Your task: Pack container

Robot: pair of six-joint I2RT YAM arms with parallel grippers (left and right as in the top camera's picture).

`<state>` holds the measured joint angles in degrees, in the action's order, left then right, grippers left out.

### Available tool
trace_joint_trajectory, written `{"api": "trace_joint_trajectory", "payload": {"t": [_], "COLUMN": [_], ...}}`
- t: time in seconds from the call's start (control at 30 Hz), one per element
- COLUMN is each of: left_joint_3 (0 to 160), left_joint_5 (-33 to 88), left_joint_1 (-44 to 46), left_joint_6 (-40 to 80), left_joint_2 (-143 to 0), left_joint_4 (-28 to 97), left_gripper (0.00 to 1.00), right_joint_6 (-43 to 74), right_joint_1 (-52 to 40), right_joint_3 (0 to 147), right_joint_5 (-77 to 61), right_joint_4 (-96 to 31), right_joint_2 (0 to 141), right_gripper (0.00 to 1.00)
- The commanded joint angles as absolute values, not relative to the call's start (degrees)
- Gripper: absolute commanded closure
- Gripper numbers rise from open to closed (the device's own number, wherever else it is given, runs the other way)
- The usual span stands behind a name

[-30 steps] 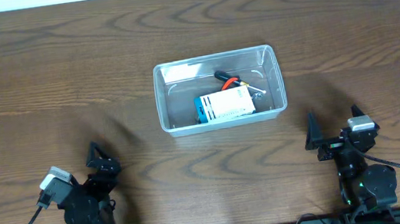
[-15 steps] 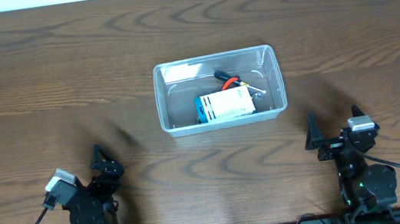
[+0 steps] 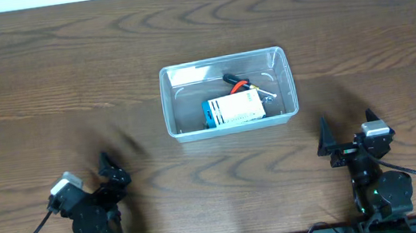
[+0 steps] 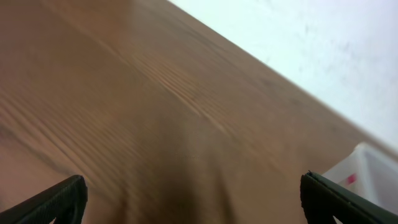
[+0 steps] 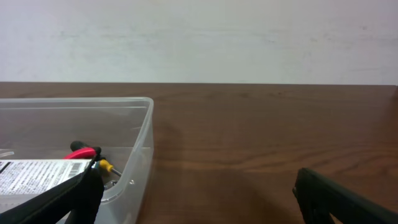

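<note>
Container (image 3: 216, 59) stands on the table (image 3: 65, 71) and looks packed, by my judgement. Left gripper (image 4: 194, 199) and right gripper (image 5: 196, 199) hang well apart from the container on its near side, one off each end, both spread wide and gripping nothing. Inside the container lie a blue-and-white box (image 3: 233, 110), a red-handled tool (image 3: 236, 83) and a small metal piece (image 3: 268, 94). I see nothing loose around the container, so little seems left.

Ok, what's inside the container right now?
A blue-and-white box lies in the container, with a red-and-black handle and a metal bit beside it. Anything under the box is hidden.
</note>
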<state>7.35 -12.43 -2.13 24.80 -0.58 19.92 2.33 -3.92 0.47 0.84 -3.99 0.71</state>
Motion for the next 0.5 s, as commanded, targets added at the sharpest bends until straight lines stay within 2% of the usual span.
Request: {"api": "trace_joint_trajectory", "payload": {"t": [0.0,0.17,0.47], "left_joint_3": [6.09,6.11,6.11], "left_joint_5": [-13.47,-13.47,-12.64], "left_joint_1": [-1.83,-1.83,-1.78], "left_joint_6": [8.36,-3.79,-10.52], "left_joint_2": [-0.12,-0.1,-0.12], "left_joint_4": [20.01,19.99,19.99], "left_gripper": [0.02,0.02,0.02], "right_joint_6": [1.65,1.65,1.65], "right_joint_1": [-3.33,-3.33,-3.33], "right_joint_3": [0.32,0.32,0.32], "right_joint_5": [1.06,1.06,1.06], "right_joint_4": [-4.1,-4.1,-4.1], "right_joint_2": [0.34,0.34,0.34], "right_gripper": [0.01,0.01,0.01]}}
